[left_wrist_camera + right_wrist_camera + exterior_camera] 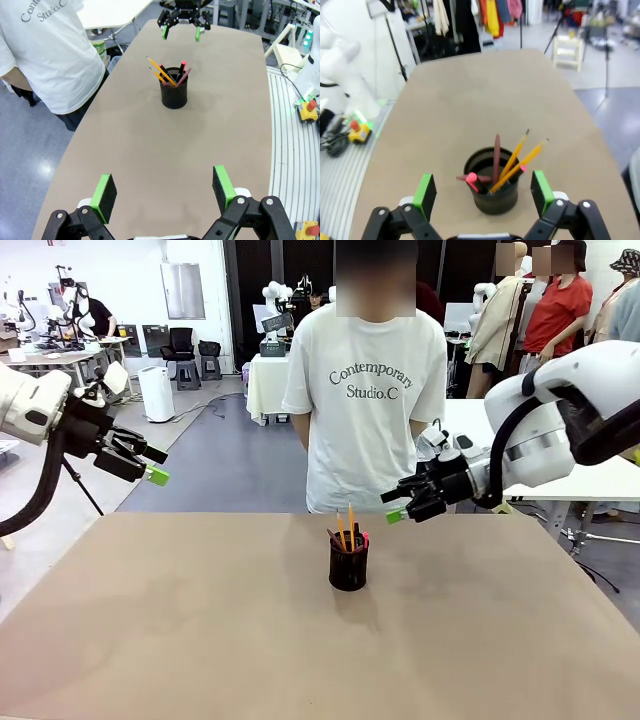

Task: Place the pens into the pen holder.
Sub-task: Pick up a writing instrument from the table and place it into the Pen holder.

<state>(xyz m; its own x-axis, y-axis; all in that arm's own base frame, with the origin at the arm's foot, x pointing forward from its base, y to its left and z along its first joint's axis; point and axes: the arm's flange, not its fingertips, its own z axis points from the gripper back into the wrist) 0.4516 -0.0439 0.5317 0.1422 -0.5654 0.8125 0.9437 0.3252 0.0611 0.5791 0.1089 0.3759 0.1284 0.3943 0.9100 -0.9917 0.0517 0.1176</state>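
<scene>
The pen holder [348, 568], a small black mesh cup, stands upright near the middle of the table. The pens [347, 528] stand inside it, leaning against its rim: yellow pencil-like ones [520, 157], a reddish-brown one [496, 152] and a black one with a pink tip [471, 179]. My left gripper [155, 465] hangs open above the table's far left corner, empty, and the left wrist view looks down its fingers [106, 192] at the holder [174, 94]. My right gripper [390, 506] hovers open and empty just right of and above the holder [492, 197].
A person in a white T-shirt [365, 390] stands at the far edge of the table, right behind the holder. The brown tabletop [200, 640] is bare around the cup. An emergency-stop box [307, 107] sits off the table's side.
</scene>
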